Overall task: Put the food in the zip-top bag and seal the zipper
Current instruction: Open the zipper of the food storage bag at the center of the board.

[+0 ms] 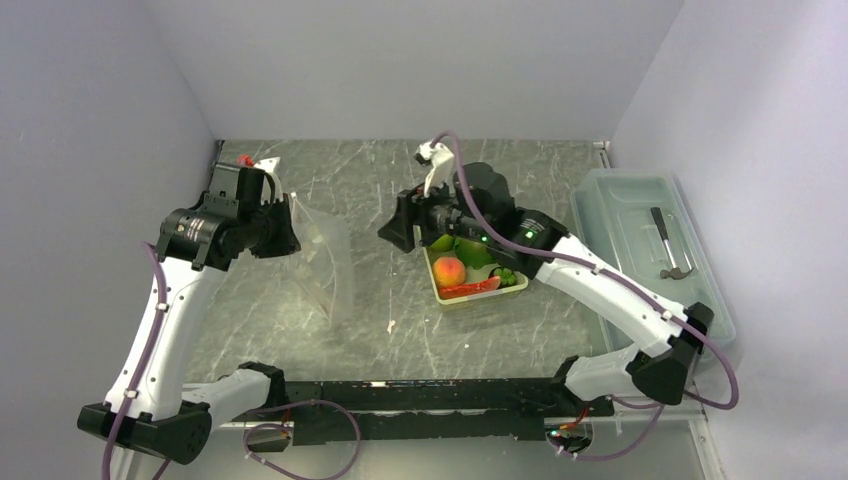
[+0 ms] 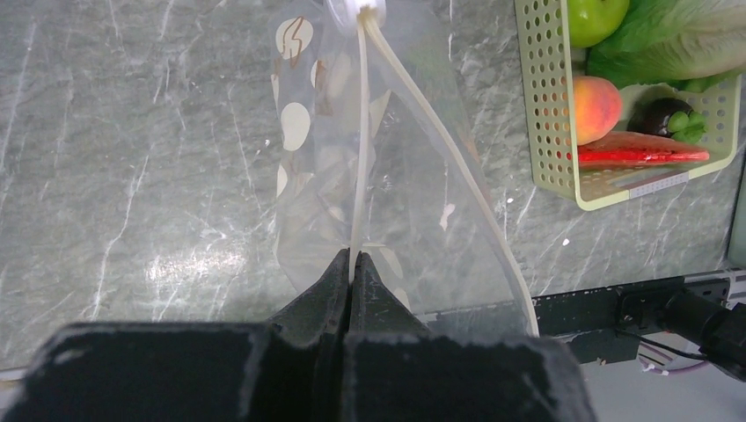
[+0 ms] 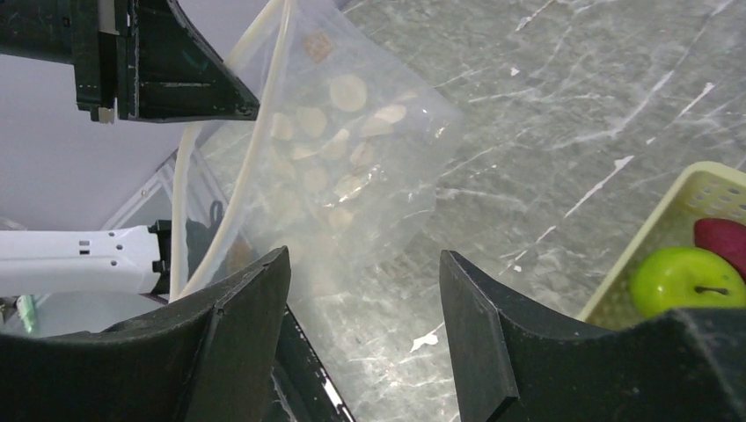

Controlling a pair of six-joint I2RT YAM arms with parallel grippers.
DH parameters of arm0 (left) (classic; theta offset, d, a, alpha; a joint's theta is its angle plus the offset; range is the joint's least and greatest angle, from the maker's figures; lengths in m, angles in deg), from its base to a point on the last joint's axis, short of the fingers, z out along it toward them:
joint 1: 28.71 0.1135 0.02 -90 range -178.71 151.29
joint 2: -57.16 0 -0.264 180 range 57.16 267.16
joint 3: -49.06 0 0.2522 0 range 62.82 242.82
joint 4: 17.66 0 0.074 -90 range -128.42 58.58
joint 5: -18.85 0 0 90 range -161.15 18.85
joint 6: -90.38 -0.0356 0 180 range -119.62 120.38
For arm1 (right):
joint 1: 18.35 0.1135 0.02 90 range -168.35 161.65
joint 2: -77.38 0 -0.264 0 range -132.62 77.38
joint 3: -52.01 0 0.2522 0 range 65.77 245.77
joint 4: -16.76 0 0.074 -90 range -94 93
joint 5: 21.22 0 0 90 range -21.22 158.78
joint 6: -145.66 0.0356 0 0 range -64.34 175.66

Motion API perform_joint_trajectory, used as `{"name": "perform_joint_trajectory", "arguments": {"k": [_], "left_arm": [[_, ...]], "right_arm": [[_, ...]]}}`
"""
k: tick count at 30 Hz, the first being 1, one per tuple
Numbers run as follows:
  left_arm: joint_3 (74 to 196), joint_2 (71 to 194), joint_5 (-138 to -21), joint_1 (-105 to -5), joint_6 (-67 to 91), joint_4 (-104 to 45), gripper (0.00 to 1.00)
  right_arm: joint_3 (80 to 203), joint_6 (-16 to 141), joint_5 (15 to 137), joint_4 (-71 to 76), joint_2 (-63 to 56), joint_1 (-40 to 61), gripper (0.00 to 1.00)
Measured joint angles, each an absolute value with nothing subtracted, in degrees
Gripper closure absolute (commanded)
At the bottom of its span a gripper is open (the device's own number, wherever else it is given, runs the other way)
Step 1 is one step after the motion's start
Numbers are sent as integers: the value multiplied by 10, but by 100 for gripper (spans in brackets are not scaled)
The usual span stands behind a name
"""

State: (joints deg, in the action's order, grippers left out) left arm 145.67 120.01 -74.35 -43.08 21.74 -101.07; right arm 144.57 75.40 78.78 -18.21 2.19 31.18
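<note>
Pinches the zipper (image 2: 359, 132) in the clenched left hand (image 2: 352, 257), holding the dotted zip-top bag (image 2: 396, 202) open-mouthed left of the basket (image 2: 550, 105), right hand (image 3: 365, 264) released just left of it, peach (image 2: 596, 107), green apple (image 2: 596, 16), lettuce (image 2: 677, 40) and red strip (image 2: 642, 151) inside.

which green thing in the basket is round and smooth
The green fruit, a glossy ball at one end of the basket. The lettuce next to it is also green, but leafy and crinkled.
</note>
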Motion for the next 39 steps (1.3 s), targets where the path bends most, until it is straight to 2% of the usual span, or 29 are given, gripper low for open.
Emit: {"name": "perform_joint_trajectory", "arguments": {"k": [21, 35, 39], "left_arm": [[1447, 1200, -743, -431, 230, -1006, 100], [1441, 1200, -743, -431, 242, -997, 100], [1441, 1200, -743, -431, 243, -997, 100]], "right_arm": [[1663, 764, 643, -265, -156, 456, 34], [1754, 749, 562, -343, -270, 496, 35], [1759, 744, 536, -360, -291, 499, 38]]}}
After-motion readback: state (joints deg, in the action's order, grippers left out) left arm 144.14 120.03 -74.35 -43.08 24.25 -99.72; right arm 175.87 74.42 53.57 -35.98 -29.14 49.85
